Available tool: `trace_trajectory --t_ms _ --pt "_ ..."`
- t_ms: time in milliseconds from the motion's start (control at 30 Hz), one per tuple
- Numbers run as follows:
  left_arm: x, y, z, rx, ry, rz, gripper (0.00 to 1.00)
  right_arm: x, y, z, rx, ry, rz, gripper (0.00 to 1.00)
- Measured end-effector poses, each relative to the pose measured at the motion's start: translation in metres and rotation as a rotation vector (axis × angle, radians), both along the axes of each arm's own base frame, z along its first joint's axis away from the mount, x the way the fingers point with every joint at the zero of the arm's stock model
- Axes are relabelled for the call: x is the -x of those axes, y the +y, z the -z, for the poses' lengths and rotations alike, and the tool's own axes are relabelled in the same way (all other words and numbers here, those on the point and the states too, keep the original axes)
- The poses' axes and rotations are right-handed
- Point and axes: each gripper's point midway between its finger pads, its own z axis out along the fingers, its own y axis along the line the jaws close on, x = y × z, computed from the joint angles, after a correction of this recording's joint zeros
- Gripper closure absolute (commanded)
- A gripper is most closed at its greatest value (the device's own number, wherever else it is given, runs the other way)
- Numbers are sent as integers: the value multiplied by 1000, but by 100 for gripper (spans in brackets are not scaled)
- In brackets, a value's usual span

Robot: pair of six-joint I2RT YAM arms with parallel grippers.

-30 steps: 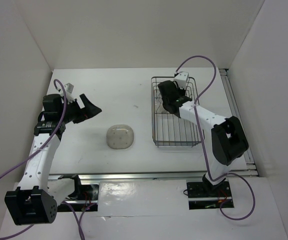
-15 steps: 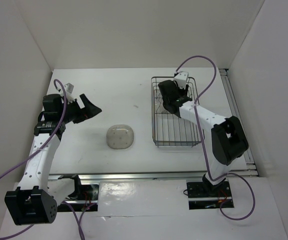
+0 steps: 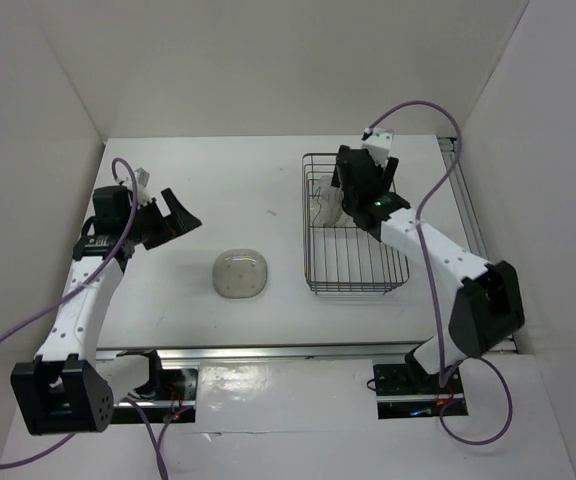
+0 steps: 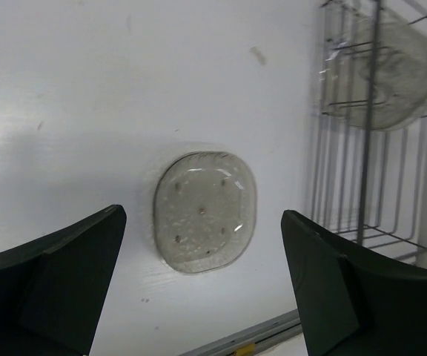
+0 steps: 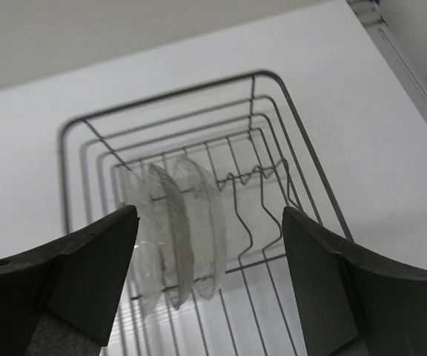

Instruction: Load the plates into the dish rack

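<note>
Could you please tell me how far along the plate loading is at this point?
Done: three plates stand upright in the dish rack. In hand: nothing; the right gripper hangs open over them, and the left gripper is open, facing the last plate. Left: that plate, flat on the table, needs racking.

Dish rack (image 3: 356, 290): dark wire basket, rect., standing level; right side of scene, long axis near–far.
Racked plates (image 5: 173, 230): 3 seen, translucent, rounded-sq., on edge, side by side betw. the rack's prongs at its far-left end; middle one looks smokier.
Loose plate (image 3: 241, 273): smoky grey, translucent, rounded-sq.; lying flat left of rack, apart from it, nearer than racked ones.
</note>
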Motion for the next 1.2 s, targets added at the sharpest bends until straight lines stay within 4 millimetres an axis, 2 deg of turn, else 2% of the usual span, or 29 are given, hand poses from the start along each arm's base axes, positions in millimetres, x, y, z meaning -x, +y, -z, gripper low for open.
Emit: trace_trajectory --t_ms 100,200,300,367,500,633,867,967,1033,1067,1133,1200 --pt "-4 4 33 -43 132 -31 1 20 1 -51 -69 -99 -74 10" --pt "3 -3 68 -83 270 -20 1 45 6 -103 -146 -204 -193 9" --pt "11 -11 84 -106 340 4 3 69 14 -135 -203 -277 -311 7" --pt "13 -17 90 -117 359 21 4 81 23 -138 -221 -283 -392 7" --pt "15 -27 102 -138 402 29 5 91 38 -121 -225 -240 -497 6" --pt "16 -34 117 -169 449 1 16 96 49 -103 -229 -188 -567 6" --pt "22 -43 166 -240 588 -44 20 106 59 -112 -249 -203 -638 6" --pt "29 -44 180 -245 623 -57 21 112 60 -119 -256 -220 -659 6" --pt "27 -44 180 -240 612 -73 29 115 60 -123 -260 -231 -666 6" --pt "25 -44 180 -233 608 -81 39 116 60 -125 -261 -236 -667 6" --pt "23 -45 183 -226 600 -88 50 118 59 -127 -263 -243 -668 6" --pt "21 -45 184 -221 592 -89 52 120 59 -129 -265 -249 -671 6"
